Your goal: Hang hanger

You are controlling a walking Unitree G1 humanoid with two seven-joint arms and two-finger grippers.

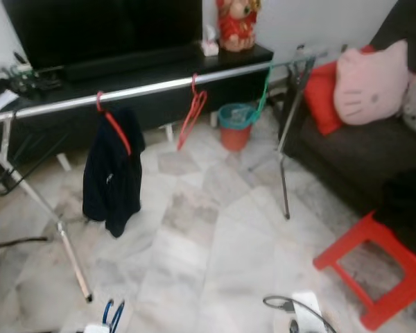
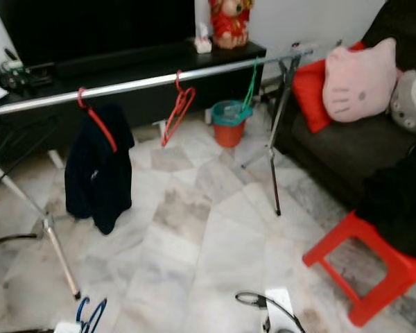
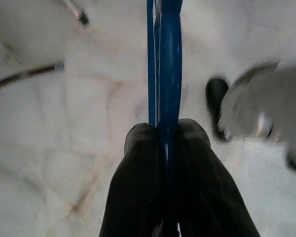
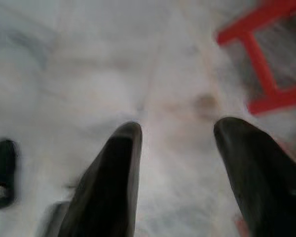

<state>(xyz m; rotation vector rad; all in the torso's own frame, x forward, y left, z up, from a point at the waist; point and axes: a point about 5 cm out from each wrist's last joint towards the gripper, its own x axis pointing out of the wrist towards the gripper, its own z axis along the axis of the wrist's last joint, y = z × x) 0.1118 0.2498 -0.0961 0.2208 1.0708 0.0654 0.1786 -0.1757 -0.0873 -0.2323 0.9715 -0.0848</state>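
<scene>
The left gripper point(image 3: 166, 136) is pinching a blue hanger point(image 3: 164, 59) low over the marble floor point(image 1: 215, 229); the right gripper point(image 4: 180, 143) is hanging spread apart.

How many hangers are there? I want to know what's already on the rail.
5: a red one under the dark jacket, an empty red one, a green one and a black one on the rail, and a blue one in the left hand.
</scene>
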